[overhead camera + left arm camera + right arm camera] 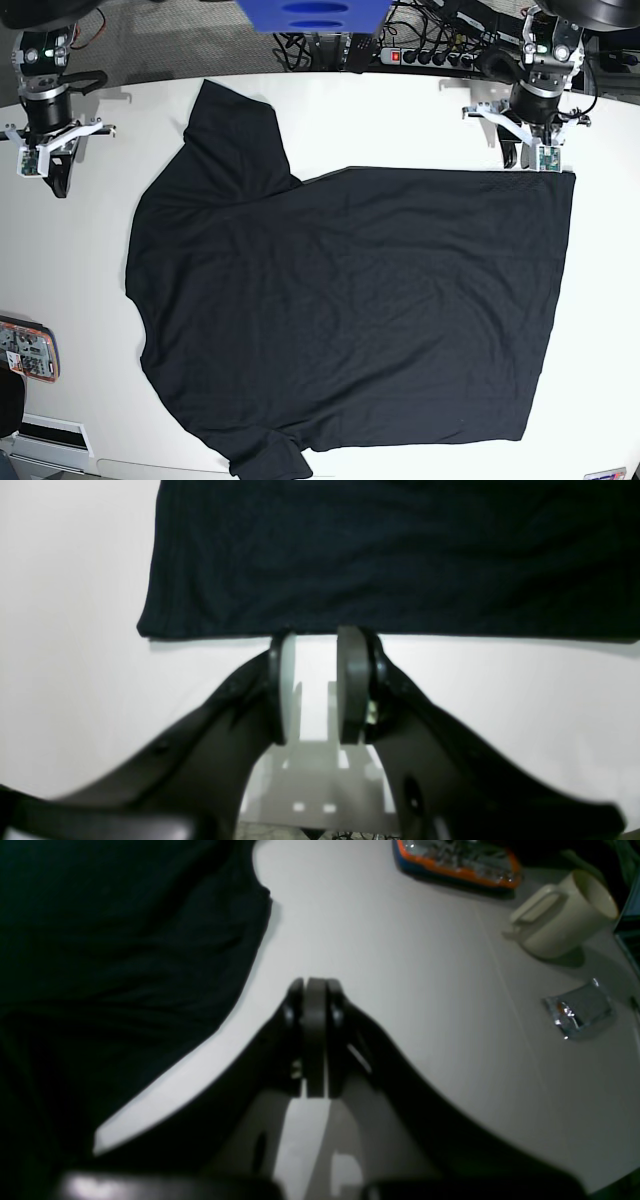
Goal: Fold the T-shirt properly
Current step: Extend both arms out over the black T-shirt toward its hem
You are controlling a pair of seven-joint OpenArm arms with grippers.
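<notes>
T-shirt [350,310] spread flat across the white tabletop [400,120], sleeves toward 9 o'clock. Left gripper [316,645] narrowly parted at the shirt's 1 o'clock hem corner, holding nothing. Right gripper [315,987] pressed closed, empty, near 10 o'clock, off the cloth.

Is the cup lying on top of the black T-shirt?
No. In the right wrist view the cream cup stands on the bare white table, far from the T-shirt.
</notes>
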